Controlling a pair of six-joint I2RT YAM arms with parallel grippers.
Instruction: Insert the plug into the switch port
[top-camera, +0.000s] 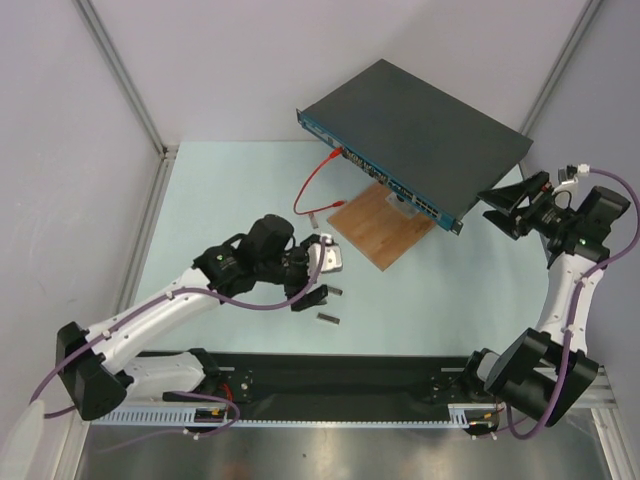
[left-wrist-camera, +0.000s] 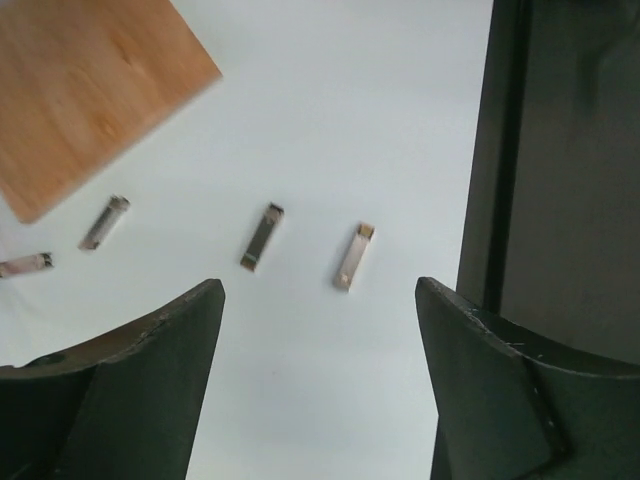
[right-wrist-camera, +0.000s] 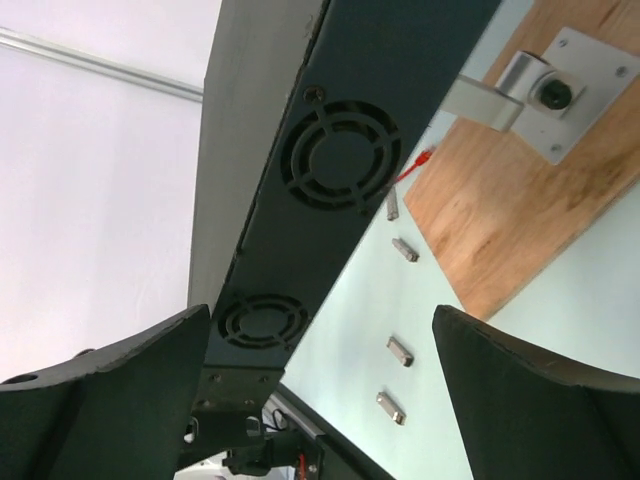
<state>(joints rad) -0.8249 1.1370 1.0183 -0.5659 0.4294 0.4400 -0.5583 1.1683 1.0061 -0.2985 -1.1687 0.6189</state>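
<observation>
The switch (top-camera: 425, 120) is a flat dark-grey box at the back, its blue front face (top-camera: 385, 178) lined with sockets. A red cable (top-camera: 312, 185) runs from one socket near the left end down to the table. Several small metal plugs lie loose on the table (top-camera: 328, 319); the left wrist view shows them just ahead of my fingers (left-wrist-camera: 354, 257). My left gripper (top-camera: 318, 272) hangs above them, open and empty (left-wrist-camera: 320, 290). My right gripper (top-camera: 500, 208) is open and empty (right-wrist-camera: 320, 315), beside the switch's vented right side (right-wrist-camera: 335, 165).
A brown wooden board (top-camera: 380, 228) with a metal bracket (right-wrist-camera: 545, 90) lies under the switch's front edge. The black base rail (top-camera: 330, 375) runs along the near edge. Grey walls and metal posts enclose the table on three sides.
</observation>
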